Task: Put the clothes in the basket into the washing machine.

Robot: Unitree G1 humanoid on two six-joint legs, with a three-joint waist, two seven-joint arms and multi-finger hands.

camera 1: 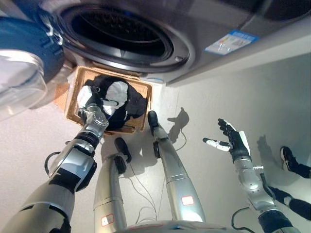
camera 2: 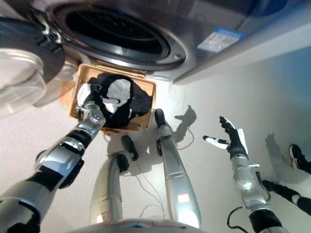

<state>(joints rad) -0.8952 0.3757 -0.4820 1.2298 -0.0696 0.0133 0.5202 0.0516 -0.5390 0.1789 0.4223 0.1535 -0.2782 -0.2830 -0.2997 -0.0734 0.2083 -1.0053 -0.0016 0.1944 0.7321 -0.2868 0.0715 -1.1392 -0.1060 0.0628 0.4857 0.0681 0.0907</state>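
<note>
A wicker basket stands on the floor right under the washing machine's round drum opening. It holds a heap of black and white clothes. My left hand is down in the basket's left side, resting in the clothes. How it grips them is hidden by the cloth. My right hand hangs far off to the right over bare floor, fingers spread and empty. The drum looks dark inside.
The machine's door stands swung open at the left, above and beside the basket. A person's dark shoe and leg show at the right edge near my right arm. Pale floor lies between basket and right hand.
</note>
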